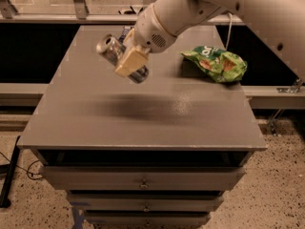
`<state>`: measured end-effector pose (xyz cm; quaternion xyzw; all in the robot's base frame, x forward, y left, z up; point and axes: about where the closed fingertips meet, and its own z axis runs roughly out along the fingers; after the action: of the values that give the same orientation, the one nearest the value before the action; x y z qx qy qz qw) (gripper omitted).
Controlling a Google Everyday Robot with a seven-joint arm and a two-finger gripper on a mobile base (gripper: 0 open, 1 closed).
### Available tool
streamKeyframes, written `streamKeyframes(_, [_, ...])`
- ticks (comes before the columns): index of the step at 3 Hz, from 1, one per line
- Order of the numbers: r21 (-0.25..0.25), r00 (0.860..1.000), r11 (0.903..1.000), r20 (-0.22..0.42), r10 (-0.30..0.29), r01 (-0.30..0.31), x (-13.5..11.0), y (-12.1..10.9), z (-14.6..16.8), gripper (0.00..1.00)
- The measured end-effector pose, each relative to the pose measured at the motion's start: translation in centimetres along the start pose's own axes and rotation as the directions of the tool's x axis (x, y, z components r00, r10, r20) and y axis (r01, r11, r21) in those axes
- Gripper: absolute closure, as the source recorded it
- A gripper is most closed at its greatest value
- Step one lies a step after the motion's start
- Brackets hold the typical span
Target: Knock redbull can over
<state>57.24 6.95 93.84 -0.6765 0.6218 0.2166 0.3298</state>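
Note:
The redbull can is a slim silver can with its pull-tab top facing the upper left. It is tilted far over and hangs above the left middle of the grey table, with a blurred shadow on the tabletop under it. My gripper, with tan fingers, is closed around the can's middle. The white arm reaches in from the upper right. The can's lower end sticks out below the fingers.
A green crinkled snack bag lies at the table's right side. A small dark object lies at the back, partly behind the arm. Drawers sit under the tabletop. A railing runs behind the table.

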Motion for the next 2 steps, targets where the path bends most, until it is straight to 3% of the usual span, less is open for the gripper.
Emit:
streamKeyframes(1, [-0.155, 0.952, 0.9826, -0.272, -0.142, 0.102, 4.1, 3.2, 1.3, 1.00])
streamKeyframes(2, [-0.282, 0.841, 0.9501, -0.475, -0.259, 0.134, 9.1, 6.1, 1.3, 1.00])
